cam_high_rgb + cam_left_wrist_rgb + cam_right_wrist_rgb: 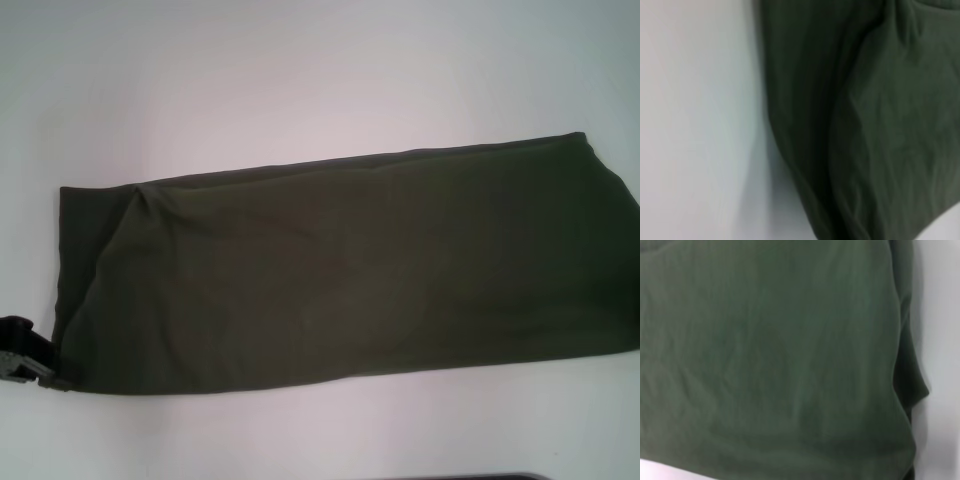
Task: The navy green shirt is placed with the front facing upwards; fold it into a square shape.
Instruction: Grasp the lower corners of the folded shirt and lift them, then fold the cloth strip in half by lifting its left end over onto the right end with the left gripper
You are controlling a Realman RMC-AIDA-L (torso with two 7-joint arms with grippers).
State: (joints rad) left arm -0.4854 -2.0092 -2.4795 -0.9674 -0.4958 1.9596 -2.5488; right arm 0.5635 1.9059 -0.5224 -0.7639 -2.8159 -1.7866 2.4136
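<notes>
Across the middle of a white table, the navy green shirt, a dark olive cotton garment, lies as a long horizontal band, its sleeves and sides apparently already turned inward, so that neither chest lettering nor neck label shows. Its upper edge rises slightly toward the robot's right, and a diagonal crease runs down from the upper left corner, where the cloth is doubled. The band shape suggests the lengthwise folds are complete and a crosswise fold, one end brought over the other, remains before a square results. At the shirt's lower left corner the left gripper, a black fitting only partly in frame, sits touching or just beside the hem, presumably placed to take that corner; its fingers are nearly closed. In the left wrist view the cloth edge meets bare table. The right gripper is out of sight in the head view; its wrist camera looks closely onto fabric near a shirt edge.
</notes>
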